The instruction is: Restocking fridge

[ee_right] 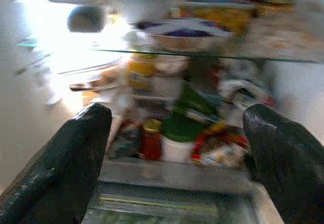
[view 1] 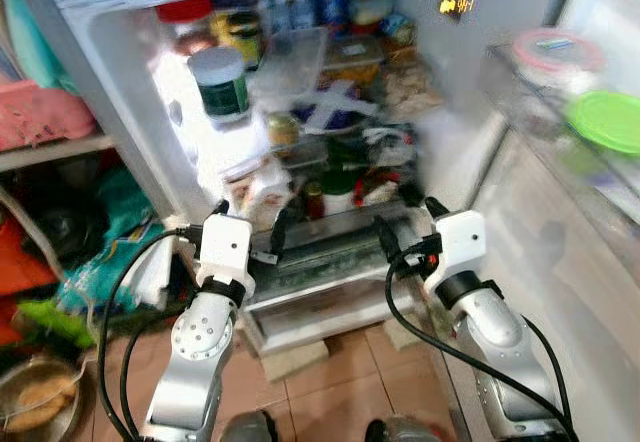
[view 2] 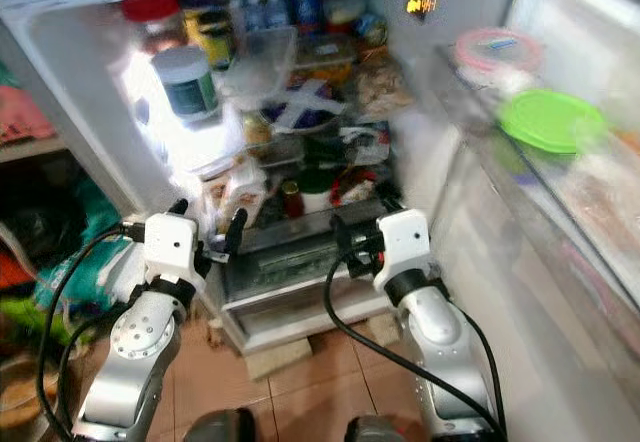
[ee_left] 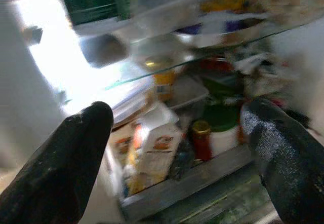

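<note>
The fridge [view 1: 130,72] stands open before me, its shelves crowded. On the top shelf sits a dark green jar [view 1: 222,84]. The low shelf holds a carton [ee_left: 152,150], a small red jar with a gold lid [ee_left: 201,139] and a white jar with a green lid [ee_left: 221,127]. Below them is a clear drawer [view 1: 320,254]. My left gripper [view 1: 250,212] is open, level with the drawer's top left, with nothing in it. My right gripper [view 1: 407,217] is also open and holds nothing, at the drawer's top right. Both wrist views look between the spread black fingers [ee_right: 76,153] at the low shelf.
The open door's shelf [view 1: 520,92] at the right carries a green-lidded tub [view 1: 608,120] and a pink-lidded tub [view 1: 556,50]. Left of the fridge are a shelf with a pink plastic basket, bags on the floor and a metal bowl [view 1: 35,397]. Wooden blocks [view 1: 295,359] prop the fridge.
</note>
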Motion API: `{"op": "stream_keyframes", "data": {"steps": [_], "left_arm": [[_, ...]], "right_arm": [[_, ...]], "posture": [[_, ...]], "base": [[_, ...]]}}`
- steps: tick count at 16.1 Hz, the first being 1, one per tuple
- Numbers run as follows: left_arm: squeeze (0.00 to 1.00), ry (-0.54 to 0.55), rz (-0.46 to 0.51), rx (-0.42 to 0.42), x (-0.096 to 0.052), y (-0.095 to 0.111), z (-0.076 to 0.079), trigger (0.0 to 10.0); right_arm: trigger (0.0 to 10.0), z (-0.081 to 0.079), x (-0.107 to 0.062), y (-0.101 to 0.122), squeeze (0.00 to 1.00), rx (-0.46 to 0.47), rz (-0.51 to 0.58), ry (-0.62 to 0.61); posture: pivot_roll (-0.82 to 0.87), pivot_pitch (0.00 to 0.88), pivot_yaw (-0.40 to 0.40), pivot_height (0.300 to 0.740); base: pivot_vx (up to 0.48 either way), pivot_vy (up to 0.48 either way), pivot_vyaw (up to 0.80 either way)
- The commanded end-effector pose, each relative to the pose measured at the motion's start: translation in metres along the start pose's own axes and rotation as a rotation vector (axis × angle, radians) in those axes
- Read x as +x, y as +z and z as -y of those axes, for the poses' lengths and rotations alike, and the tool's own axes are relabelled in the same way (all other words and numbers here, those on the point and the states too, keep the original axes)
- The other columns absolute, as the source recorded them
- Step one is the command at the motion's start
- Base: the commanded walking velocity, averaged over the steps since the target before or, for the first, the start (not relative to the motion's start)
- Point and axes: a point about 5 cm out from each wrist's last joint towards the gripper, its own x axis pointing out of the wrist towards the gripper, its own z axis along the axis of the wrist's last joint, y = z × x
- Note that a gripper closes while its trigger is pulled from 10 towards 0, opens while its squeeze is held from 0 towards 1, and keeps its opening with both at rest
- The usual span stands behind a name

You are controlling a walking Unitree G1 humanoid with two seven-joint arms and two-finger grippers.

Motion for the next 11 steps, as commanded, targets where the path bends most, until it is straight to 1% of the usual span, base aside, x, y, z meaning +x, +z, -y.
{"op": "stream_keyframes", "data": {"steps": [1, 4, 7, 11], "left_arm": [[0.0, 0.019, -0.009, 0.007, -0.002, -0.0005, -0.0063, 10.0], [0.0, 0.019, -0.009, 0.01, -0.002, -0.0002, -0.006, 10.0], [0.0, 0.015, -0.011, 0.014, -0.0016, -0.0002, -0.0057, 10.0], [0.0, 0.016, -0.013, 0.021, -0.0012, 0.0, -0.0075, 10.0]], "right_arm": [[10.0, -0.0078, 0.0033, 0.0034, 0.0, 0.001, 0.019, 0.036], [10.0, -0.0076, 0.003, 0.003, 0.0, 0.007, 0.018, 0.032], [10.0, -0.0076, 0.0041, 0.003, 0.0, 0.006, 0.019, 0.032], [10.0, -0.0068, 0.0059, 0.0013, 0.0, 0.012, 0.012, 0.014]], "posture": [[0.06, 0.053, 0.053, 0.74], [0.06, 0.053, 0.053, 0.74], [0.07, 0.051, 0.053, 0.74], [0.07, 0.051, 0.057, 0.74]], "base": [[0.0, 0.48, 0.8], [0.0, 0.48, 0.8], [0.0, 0.48, 0.51], [0.0, 0.455, 0.0]]}}
